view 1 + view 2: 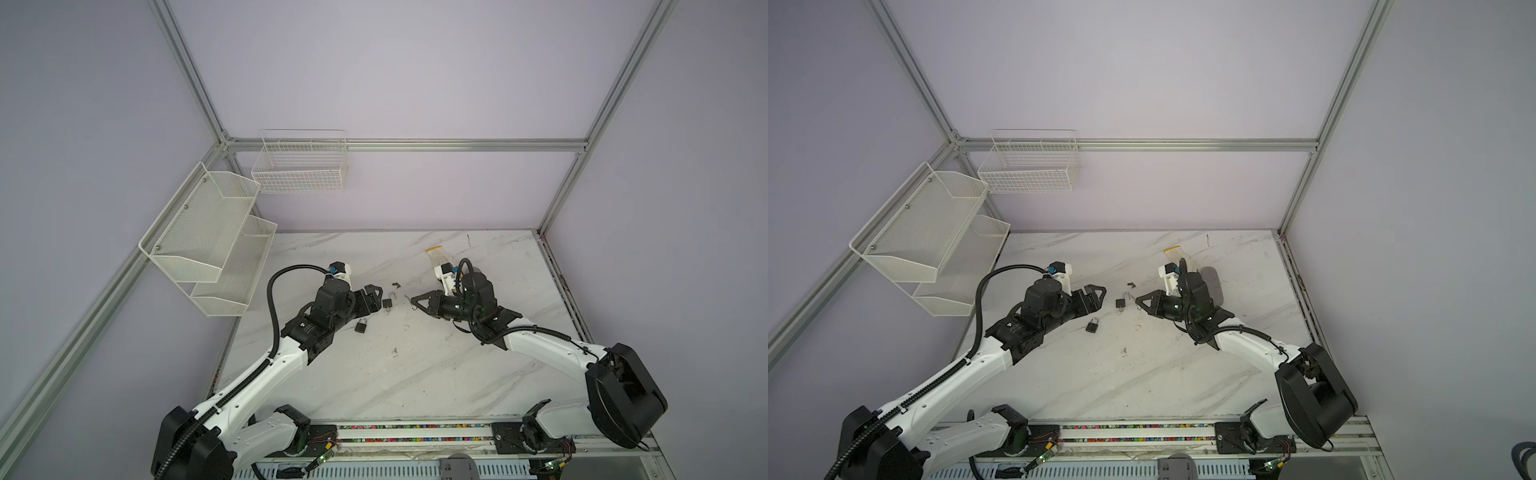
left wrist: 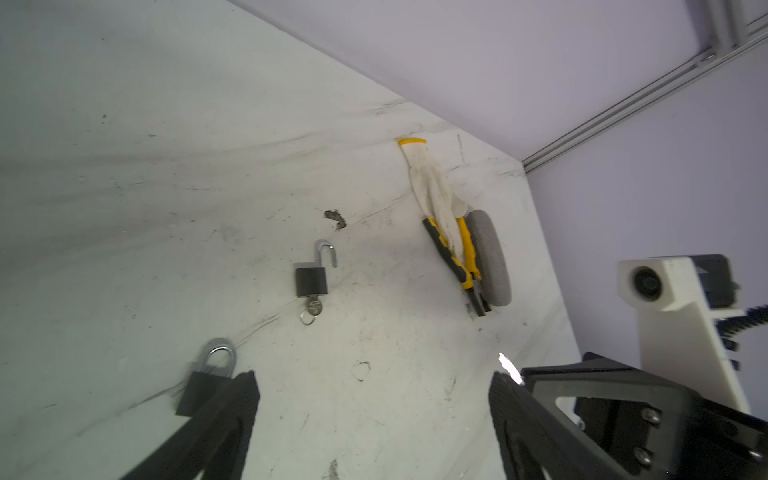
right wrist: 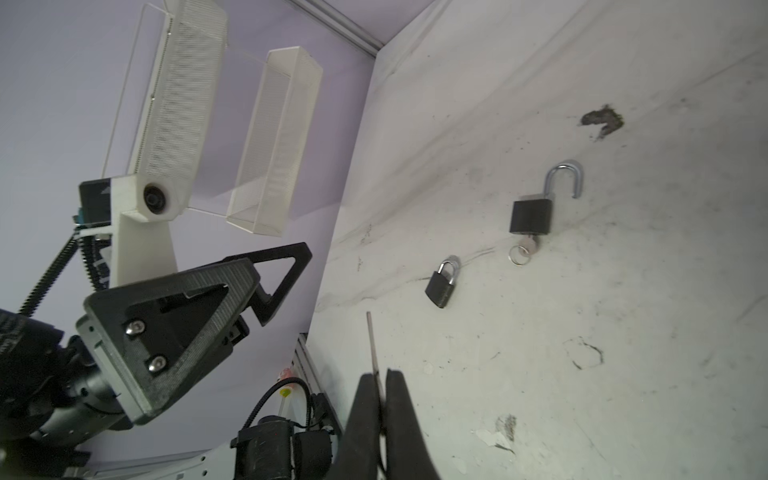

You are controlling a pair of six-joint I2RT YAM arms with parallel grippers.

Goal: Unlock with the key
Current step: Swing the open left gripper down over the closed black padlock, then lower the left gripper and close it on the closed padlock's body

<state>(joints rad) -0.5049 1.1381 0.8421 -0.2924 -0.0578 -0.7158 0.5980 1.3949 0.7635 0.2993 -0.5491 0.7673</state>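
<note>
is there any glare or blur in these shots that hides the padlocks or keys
Left wrist view: the held key blows out to a white glint; a blurred left gripper finger covers part of the shut padlock; the open padlock is sharp. Right wrist view: both padlocks crisp, light even. In both top views: they're tiny, shadows soft.

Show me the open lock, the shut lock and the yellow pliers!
open lock (image 2: pixel 311 281): left wrist view, on its black body.
shut lock (image 3: pixel 440 289): right wrist view, on its black body.
yellow pliers (image 2: pixel 468 247): left wrist view, on a yellow handle.
</note>
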